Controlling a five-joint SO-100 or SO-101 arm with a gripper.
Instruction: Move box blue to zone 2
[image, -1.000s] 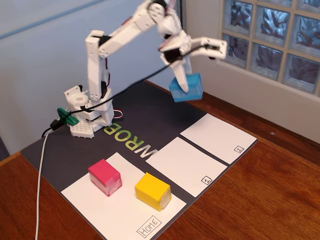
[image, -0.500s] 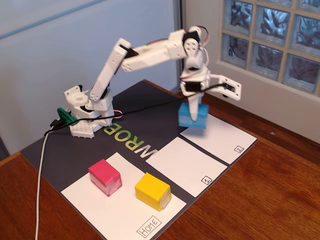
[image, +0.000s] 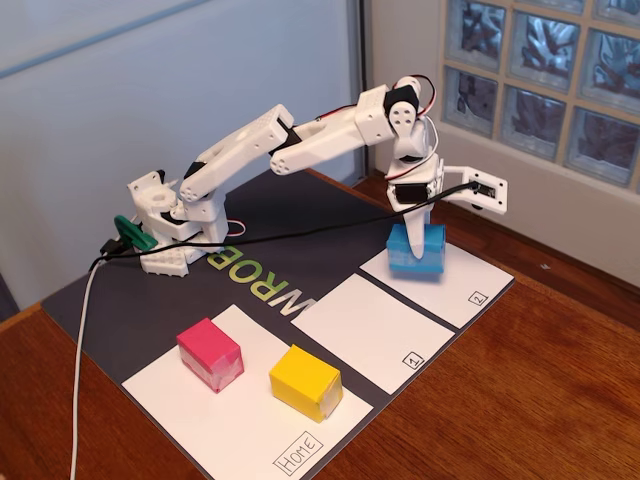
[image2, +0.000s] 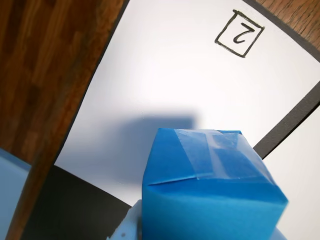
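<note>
Zone 2 (image2: 165, 90) sheet; box blue (image2: 210, 195) hides pincer (image: 412, 238).

Fixed view: even daylight, bright glass-block window (image: 545, 70) at right, soft shadows, slight overall softness. Wrist view: well lit, box (image2: 212, 192) casts a blurred shadow across paper (image2: 165, 75); lower-left corner defocused.
</note>
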